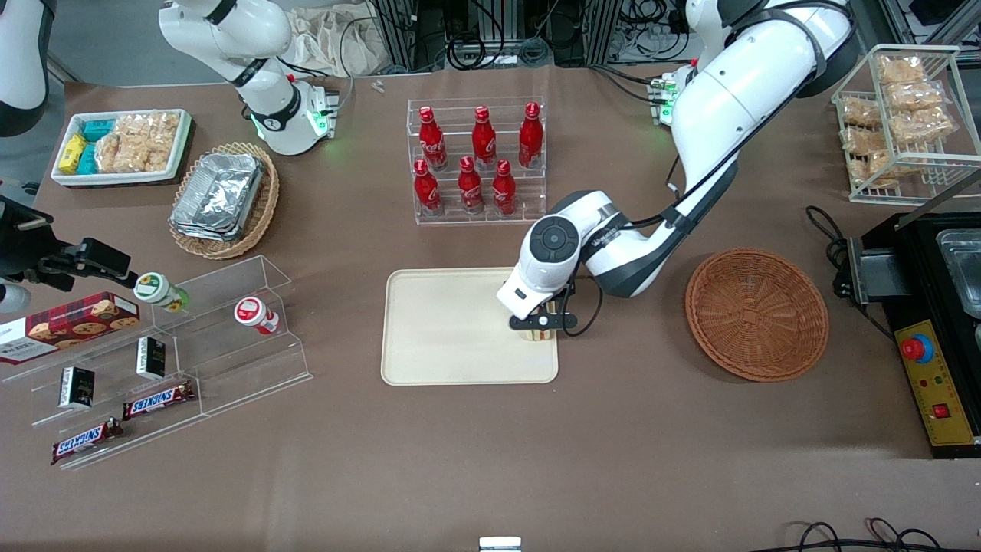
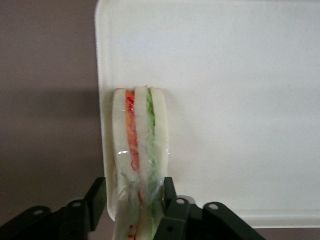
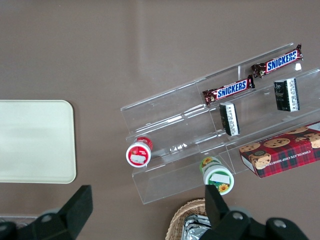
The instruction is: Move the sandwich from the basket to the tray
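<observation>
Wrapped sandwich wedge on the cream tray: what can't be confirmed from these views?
- Front view: the triangular wrapped sandwich is mostly covered by the left arm's gripper at the cream-beige rectangular tray edge nearest the round reddish-brown wicker basket.
- Left wrist view: the sandwich end at the fingers is cut off by the frame.

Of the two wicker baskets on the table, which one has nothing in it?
The round reddish-brown basket beside the tray, where the gripper is letting go of the sandwich. The lighter basket holds foil trays.
</observation>
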